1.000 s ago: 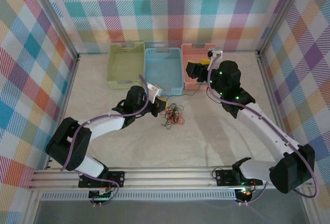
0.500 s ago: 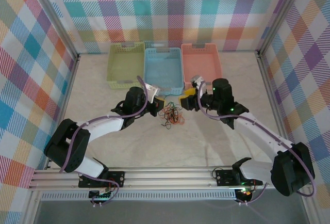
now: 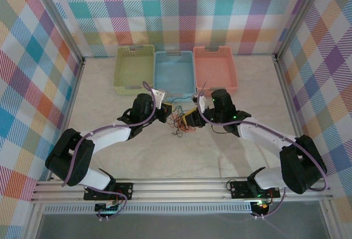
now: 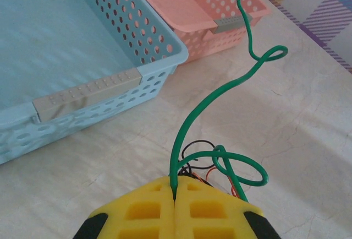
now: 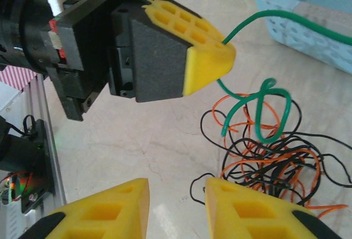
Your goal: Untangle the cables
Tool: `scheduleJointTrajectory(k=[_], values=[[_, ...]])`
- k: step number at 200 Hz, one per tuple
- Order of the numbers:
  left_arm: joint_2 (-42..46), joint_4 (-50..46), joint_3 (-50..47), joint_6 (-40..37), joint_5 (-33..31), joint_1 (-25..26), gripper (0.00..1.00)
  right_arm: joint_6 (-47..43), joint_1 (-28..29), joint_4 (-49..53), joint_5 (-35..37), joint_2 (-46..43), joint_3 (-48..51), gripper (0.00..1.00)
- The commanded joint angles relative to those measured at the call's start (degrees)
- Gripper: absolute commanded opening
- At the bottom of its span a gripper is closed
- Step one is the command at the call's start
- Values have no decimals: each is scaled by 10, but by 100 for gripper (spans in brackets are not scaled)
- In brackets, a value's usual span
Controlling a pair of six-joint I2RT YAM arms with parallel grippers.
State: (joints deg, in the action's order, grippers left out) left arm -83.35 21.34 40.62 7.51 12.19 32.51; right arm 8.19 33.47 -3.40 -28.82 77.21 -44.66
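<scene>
Clamps a green cable tight in the left jaws near the blue basket, with the right jaws parted, gripping nothing, close by the tangled cables on the surface.

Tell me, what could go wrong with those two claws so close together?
The left gripper pinches the green cable, which hangs looped on itself above the black and orange tangle; pulling could tighten the knot. The right gripper, open close by, could bump the left one.
</scene>
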Motion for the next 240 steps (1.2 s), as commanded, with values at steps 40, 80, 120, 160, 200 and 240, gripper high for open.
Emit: scheduleJointTrajectory(k=[40, 80, 120, 160, 200, 240], values=[[20, 20, -9, 11, -27, 1, 0, 46, 7, -41, -29, 87, -56, 43], [21, 21, -9, 11, -29, 1, 0, 43, 16, -35, -10, 123, -72, 50], [21, 20, -9, 10, -30, 1, 0, 56, 18, -51, -6, 152, -85, 51], [22, 18, -9, 9, -30, 1, 0, 93, 20, -82, 31, 169, -95, 50], [21, 20, -9, 9, -29, 1, 0, 109, 21, -90, 51, 179, -102, 49], [22, 19, -9, 9, -28, 1, 0, 118, 21, -91, 56, 191, -112, 35]])
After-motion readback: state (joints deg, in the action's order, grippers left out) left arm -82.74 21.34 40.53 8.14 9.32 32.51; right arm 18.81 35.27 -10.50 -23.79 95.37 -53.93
